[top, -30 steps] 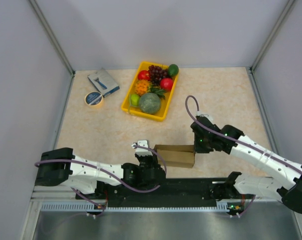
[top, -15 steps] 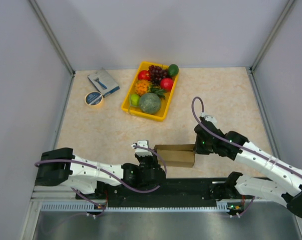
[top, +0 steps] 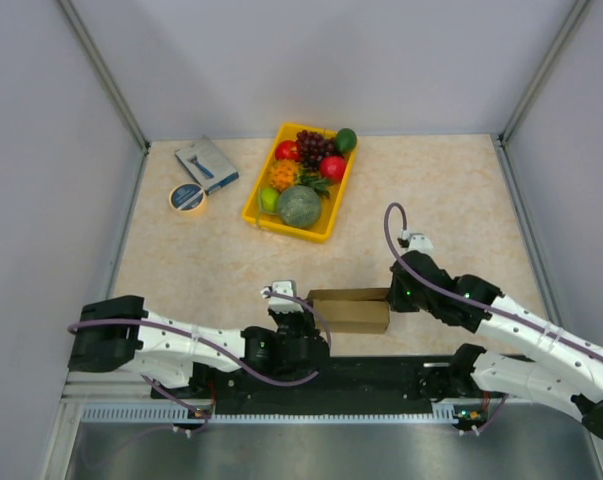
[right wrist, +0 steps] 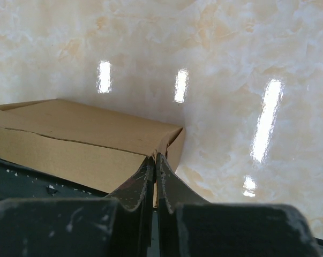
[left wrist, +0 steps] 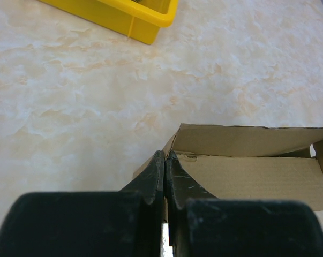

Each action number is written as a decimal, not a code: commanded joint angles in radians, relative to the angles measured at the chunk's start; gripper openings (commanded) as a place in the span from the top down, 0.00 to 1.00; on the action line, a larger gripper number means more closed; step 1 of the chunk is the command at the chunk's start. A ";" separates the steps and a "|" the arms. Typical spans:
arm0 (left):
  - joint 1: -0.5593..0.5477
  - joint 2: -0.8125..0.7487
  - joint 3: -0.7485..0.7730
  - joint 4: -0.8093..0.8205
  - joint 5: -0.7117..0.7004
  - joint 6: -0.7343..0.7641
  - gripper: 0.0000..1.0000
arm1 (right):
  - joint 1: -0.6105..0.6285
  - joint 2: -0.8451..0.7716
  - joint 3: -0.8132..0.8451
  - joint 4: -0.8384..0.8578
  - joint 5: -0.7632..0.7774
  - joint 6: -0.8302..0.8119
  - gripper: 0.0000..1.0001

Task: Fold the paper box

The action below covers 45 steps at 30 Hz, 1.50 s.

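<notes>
The paper box is a brown, partly folded cardboard shell lying near the table's front edge between the two arms. My left gripper is shut on the box's left end wall; in the left wrist view its tips pinch the edge of the box, whose open inside faces up. My right gripper is shut on the right end. There, in the right wrist view, its tips clamp a thin flap at the corner of the box.
A yellow tray of fruit stands at the back centre, its corner also seen by the left wrist camera. A blue-grey box and a tape roll lie back left. Grey walls enclose the table on three sides.
The right arm's wrist and forearm have swung to the right and nearer, while its gripper stays on the box's right end. The box and the left arm have barely moved.
</notes>
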 commanded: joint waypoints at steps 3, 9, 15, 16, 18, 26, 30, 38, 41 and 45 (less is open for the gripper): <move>-0.010 0.022 -0.064 -0.147 0.185 -0.028 1.00 | 0.015 0.009 -0.036 -0.109 -0.024 -0.020 1.00; -0.010 0.032 -0.052 -0.160 0.184 -0.028 1.00 | 0.108 0.104 -0.076 -0.100 0.044 0.058 1.00; -0.012 0.014 -0.058 -0.219 0.142 -0.065 1.00 | 0.136 -0.033 -0.199 0.100 0.065 0.057 1.00; -0.010 0.009 -0.061 -0.233 0.135 -0.076 1.00 | 0.134 -0.052 -0.203 0.116 0.077 0.049 1.00; -0.010 -0.003 -0.070 -0.267 0.109 -0.100 1.00 | 0.136 -0.080 -0.219 0.179 0.096 0.039 1.00; -0.009 -0.076 -0.076 -0.336 0.024 -0.150 0.89 | 0.139 -0.014 -0.178 0.337 0.101 0.019 1.00; 0.000 -0.096 -0.084 -0.299 0.013 -0.117 0.84 | 0.141 0.038 -0.127 0.369 0.117 0.025 1.00; 0.017 -0.104 -0.081 -0.243 0.043 -0.045 0.88 | 0.141 0.108 -0.019 0.268 0.084 0.000 0.89; 0.014 -0.080 -0.092 -0.242 0.069 -0.068 0.93 | 0.141 0.089 0.010 0.204 0.053 -0.029 0.70; 0.013 -0.040 -0.087 -0.250 0.089 -0.084 0.96 | 0.131 0.094 0.083 0.115 0.006 -0.082 0.59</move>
